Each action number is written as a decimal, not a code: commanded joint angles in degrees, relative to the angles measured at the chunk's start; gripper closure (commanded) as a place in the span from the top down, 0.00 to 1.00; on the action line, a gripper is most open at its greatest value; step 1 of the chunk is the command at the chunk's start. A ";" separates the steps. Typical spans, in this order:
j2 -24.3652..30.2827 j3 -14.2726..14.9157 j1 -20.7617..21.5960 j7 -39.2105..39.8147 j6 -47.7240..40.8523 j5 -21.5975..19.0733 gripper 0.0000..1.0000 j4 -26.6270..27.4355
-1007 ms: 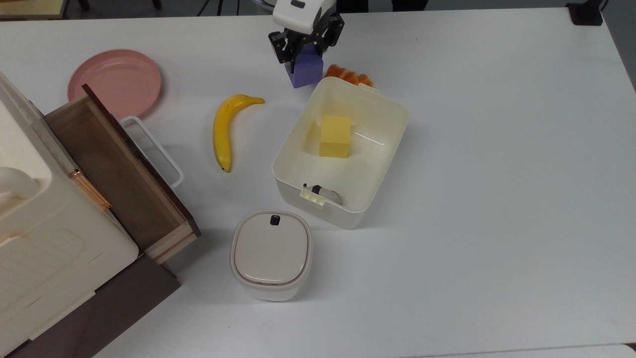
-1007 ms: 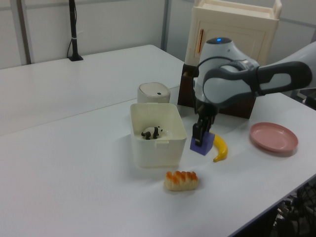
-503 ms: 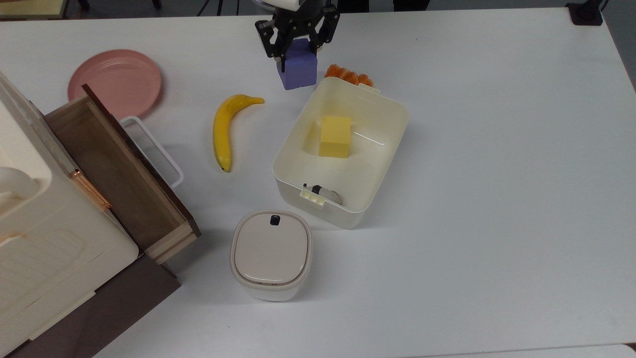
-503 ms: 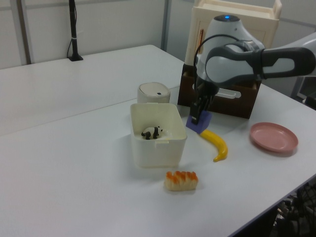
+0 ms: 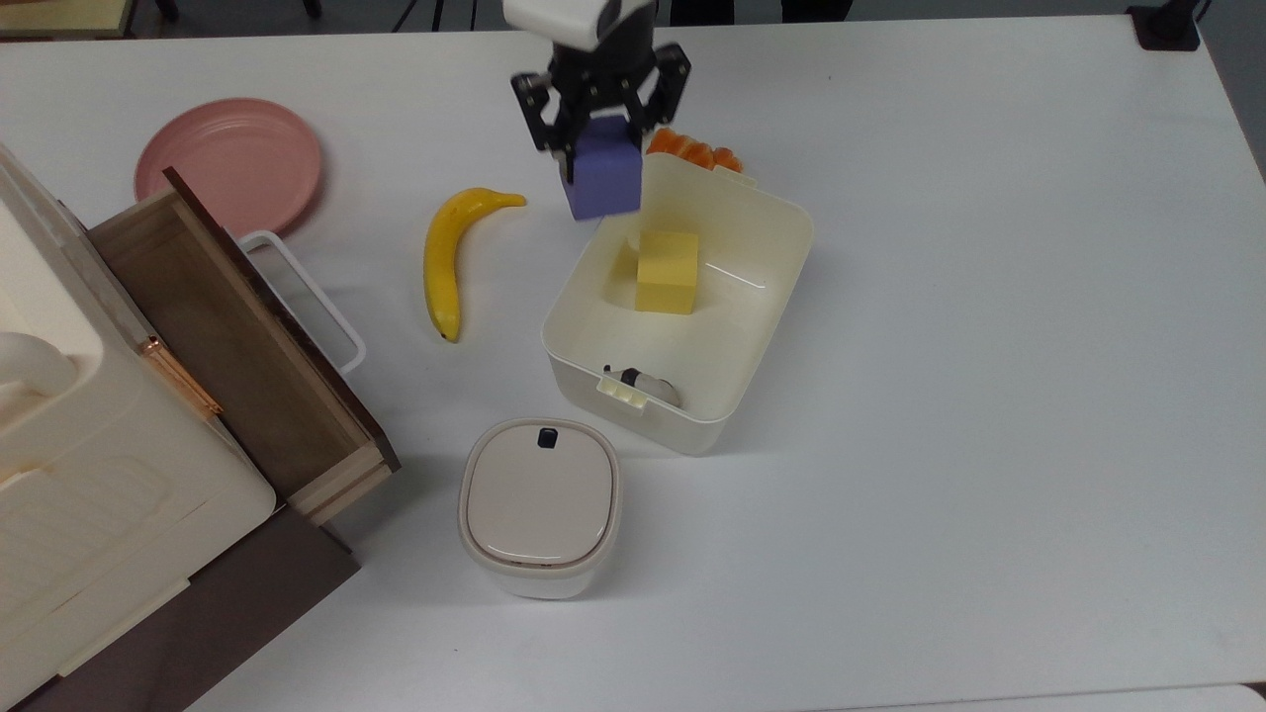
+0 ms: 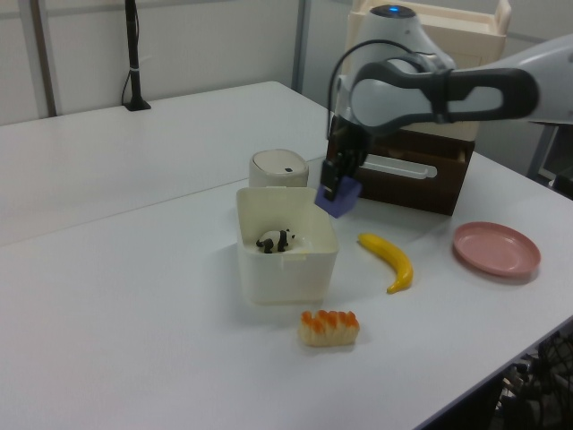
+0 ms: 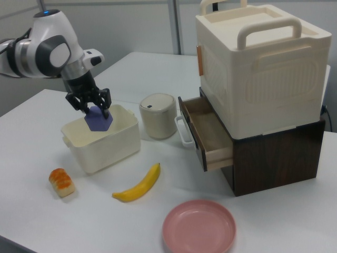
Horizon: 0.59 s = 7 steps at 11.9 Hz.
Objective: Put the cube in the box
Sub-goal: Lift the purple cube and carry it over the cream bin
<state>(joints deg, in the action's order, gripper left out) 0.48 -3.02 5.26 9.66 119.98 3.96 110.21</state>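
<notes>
The blue-purple cube (image 5: 603,179) hangs in the air over the far corner of the box (image 5: 771,287), my gripper (image 5: 600,148) shut on it. In the left view the cube (image 6: 339,197) sits above the box's (image 6: 291,273) right rim, held by the gripper (image 6: 337,179). The right view has the cube (image 7: 97,119) above the box's (image 7: 113,147) left half, with the gripper (image 7: 92,108) around it. Inside the box lie a pale yellow cube (image 5: 668,271) and a small panda figure (image 5: 643,382).
A banana (image 5: 447,255) lies on the table to the top view's left of the box, and a bread roll (image 5: 695,152) behind it. A lidded round container (image 5: 540,504) stands in front. A pink plate (image 5: 229,163) and an open wooden drawer (image 5: 232,341) are on the top view's left.
The gripper has lifted the cube off the table and carried it from beside the bread roll to above the box's corner.
</notes>
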 commanded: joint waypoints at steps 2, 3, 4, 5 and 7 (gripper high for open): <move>-10.47 -3.22 0.19 -4.46 -1.06 0.52 0.33 -10.36; -12.24 -3.31 0.54 -5.60 -0.98 0.79 0.52 -11.50; -12.69 -3.65 0.54 -6.14 -1.06 1.14 0.90 -11.69; -12.78 -4.09 0.54 -6.05 -0.98 1.23 1.00 -11.69; -12.69 -4.10 0.54 -6.23 -1.06 1.23 1.00 -11.60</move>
<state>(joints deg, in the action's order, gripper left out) -12.25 -6.72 5.57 5.23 119.98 3.97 99.72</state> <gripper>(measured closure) 0.066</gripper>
